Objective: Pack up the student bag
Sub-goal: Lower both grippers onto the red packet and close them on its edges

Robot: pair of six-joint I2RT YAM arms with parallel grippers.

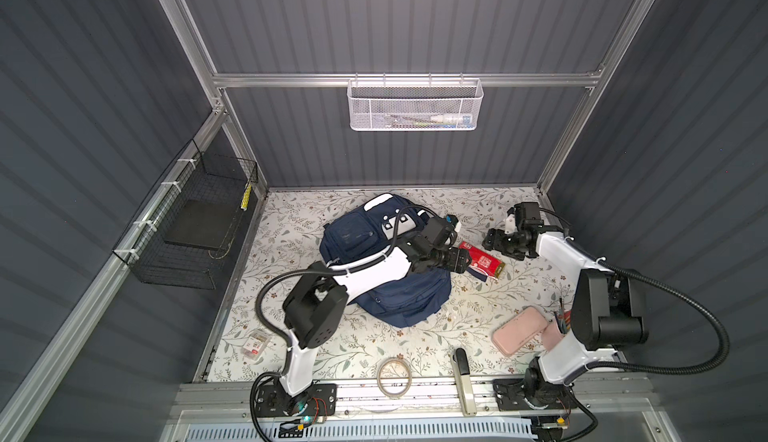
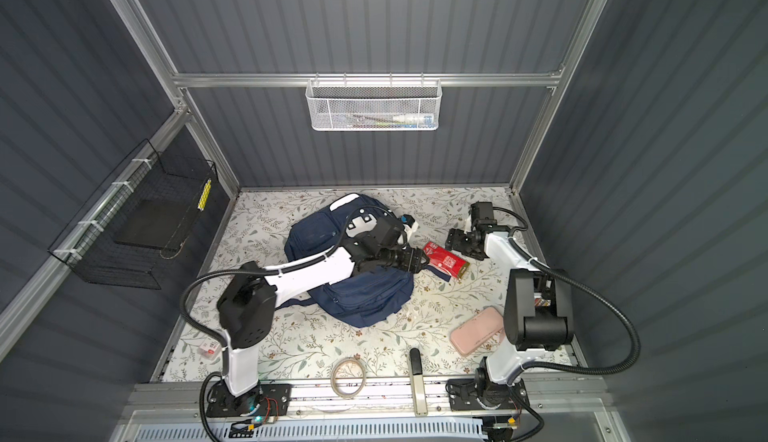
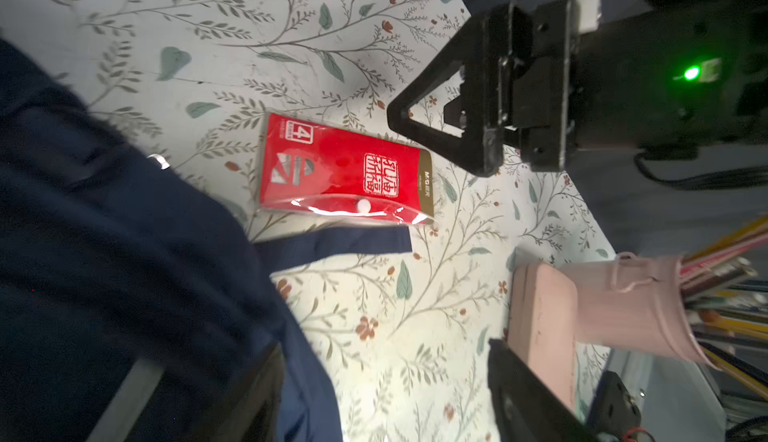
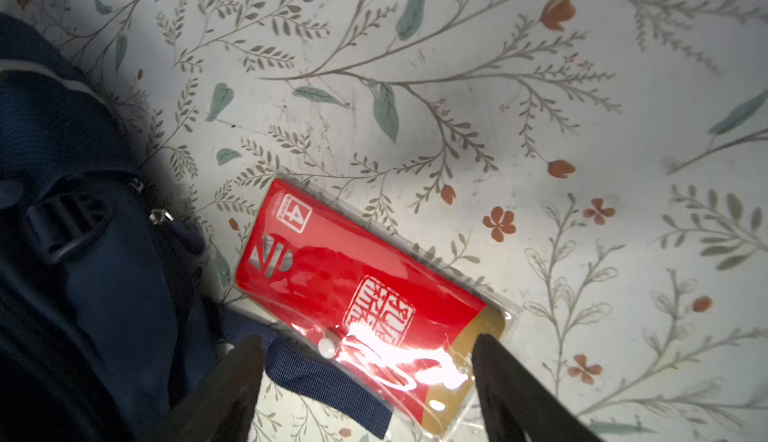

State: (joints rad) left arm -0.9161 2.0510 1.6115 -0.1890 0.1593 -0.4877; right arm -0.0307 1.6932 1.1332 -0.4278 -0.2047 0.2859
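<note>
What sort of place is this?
Likely a lab robot test cell: grey ribbed panels on an aluminium frame, two white robot arms, a navy blue fabric backpack on a floral tabletop.

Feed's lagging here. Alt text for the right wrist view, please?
A red packet in a clear sleeve lies flat on the floral table, with the right gripper open and framing one end without gripping it. The navy student bag lies close beside it, one blue strap running alongside the packet.
</note>
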